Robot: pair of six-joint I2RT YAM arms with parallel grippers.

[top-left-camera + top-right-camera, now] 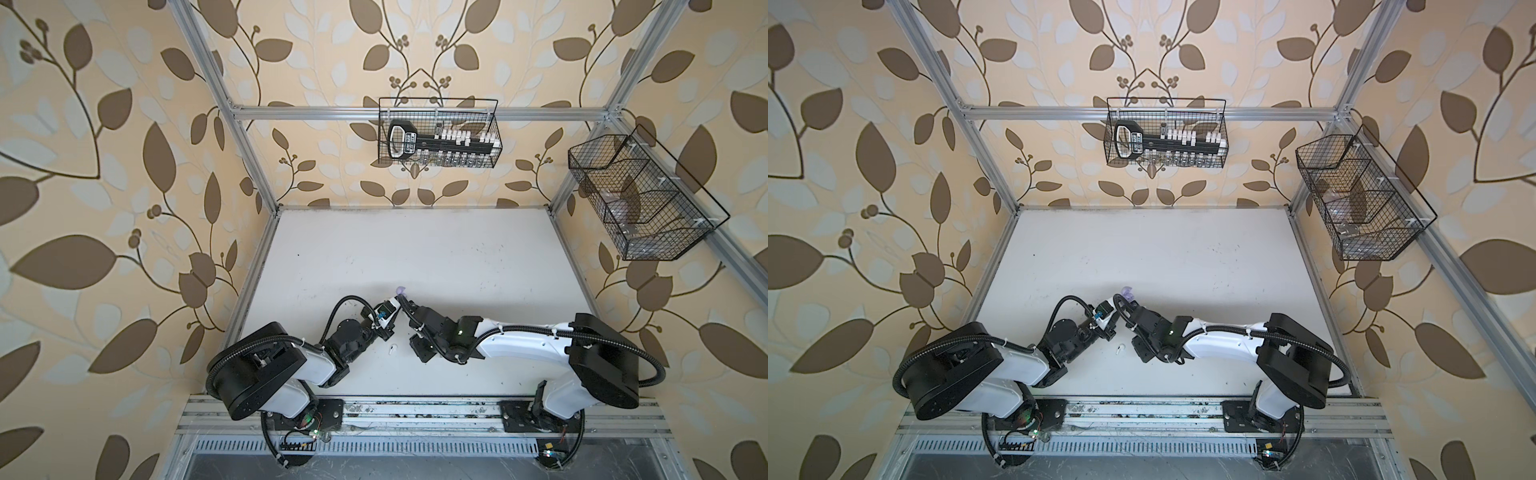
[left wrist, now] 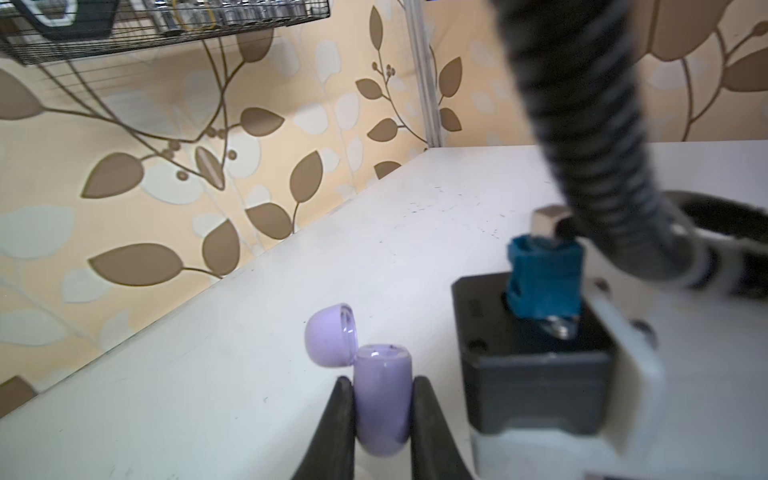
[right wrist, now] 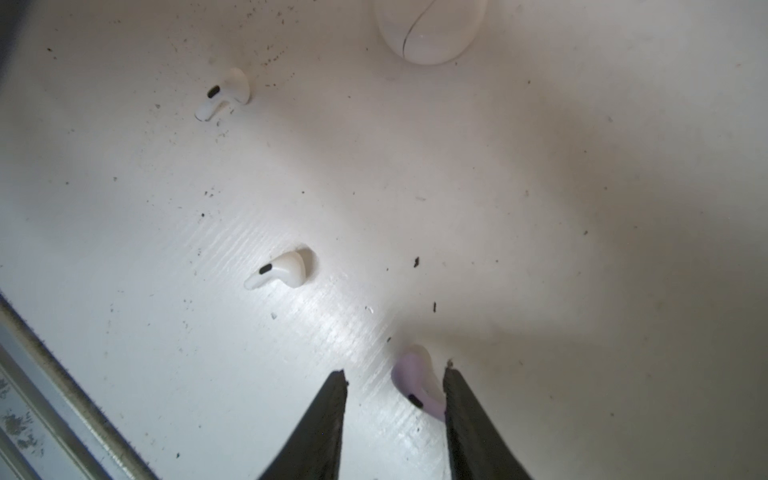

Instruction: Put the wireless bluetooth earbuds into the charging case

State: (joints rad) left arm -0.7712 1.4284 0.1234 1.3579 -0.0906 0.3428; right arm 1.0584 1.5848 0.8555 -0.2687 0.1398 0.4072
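My left gripper [image 2: 382, 380] is shut on the lavender charging case [image 2: 382, 399], held above the table with its lid [image 2: 330, 334] swung open. Both top views show the case [image 1: 400, 288] [image 1: 1128, 296] mid-table; what is inside it I cannot tell. My right gripper [image 3: 395, 370] points down at the table, open, astride a lavender earbud [image 3: 415, 382] that lies close against one finger [image 3: 461, 407]. Two white earbuds [image 3: 282, 270] [image 3: 224, 93] lie farther off. One white earbud [image 1: 392, 350] [image 1: 1120, 348] shows in both top views between the arms. There the right fingertips are hidden under the wrist.
A closed white round case [image 3: 430, 29] sits beyond the white earbuds. The right arm's camera block [image 2: 536, 357] and its cable [image 2: 590, 137] stand close beside the held case. The metal front rail [image 3: 62, 382] runs nearby. Wire baskets hang on the back wall [image 1: 438, 133] and right frame [image 1: 640, 199].
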